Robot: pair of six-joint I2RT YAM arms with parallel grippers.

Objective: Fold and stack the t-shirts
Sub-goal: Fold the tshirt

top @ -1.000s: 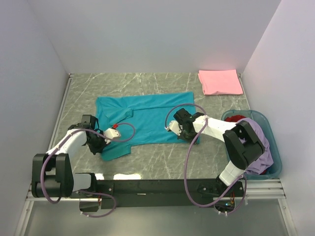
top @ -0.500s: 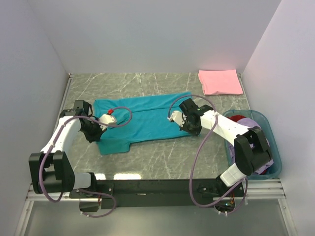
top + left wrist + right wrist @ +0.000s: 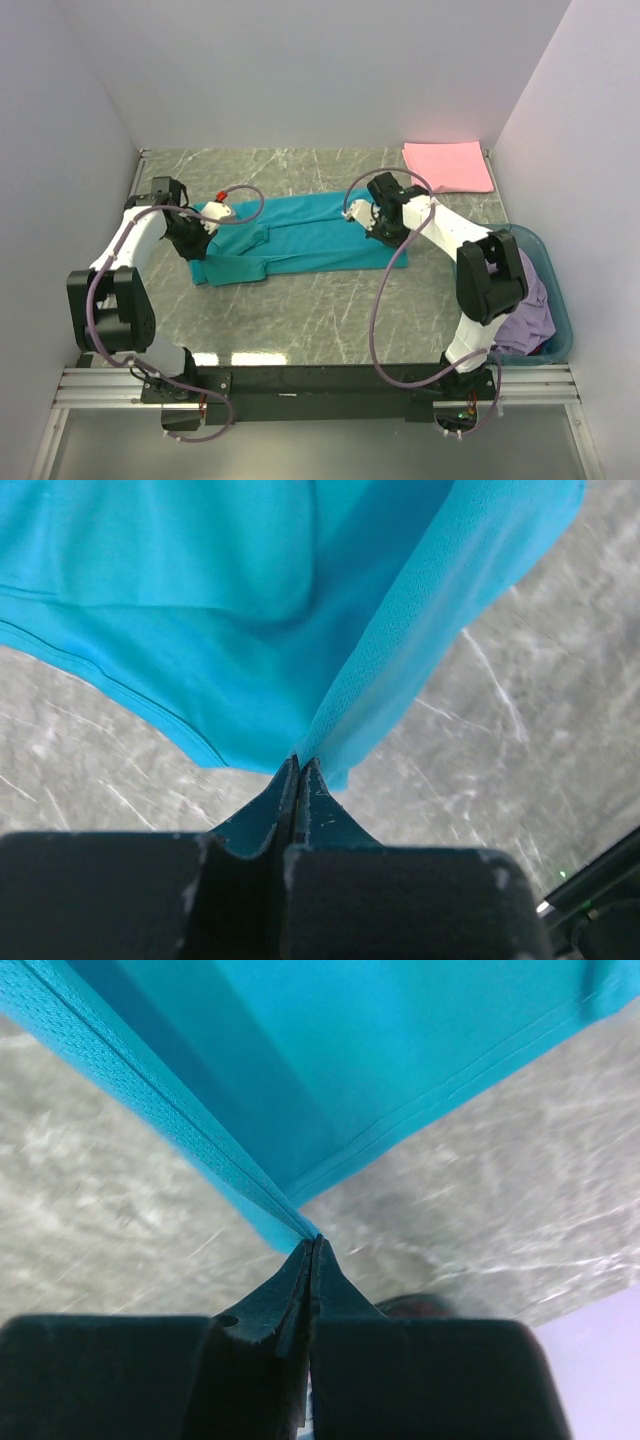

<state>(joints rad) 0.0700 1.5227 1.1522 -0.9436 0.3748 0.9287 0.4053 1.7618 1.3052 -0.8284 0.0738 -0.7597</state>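
The teal t-shirt (image 3: 300, 238) lies across the middle of the table, its near half lifted and folded toward the back. My left gripper (image 3: 196, 238) is shut on the shirt's left edge; in the left wrist view the teal cloth (image 3: 300, 630) runs straight into the closed jaws of the gripper (image 3: 300, 763). My right gripper (image 3: 385, 228) is shut on the right edge, and the right wrist view shows a doubled teal hem (image 3: 200, 1150) pinched at the tips of the gripper (image 3: 315, 1242). A folded pink t-shirt (image 3: 447, 166) lies at the back right.
A teal plastic basket (image 3: 555, 290) stands at the right edge, holding a lavender shirt (image 3: 530, 310), partly hidden by the right arm. White walls close in the marble table (image 3: 330, 320) on three sides.
Both grippers have carried the teal shirt's near edge away from me toward the back, folding it over itself into a narrower band. The grips stayed shut.
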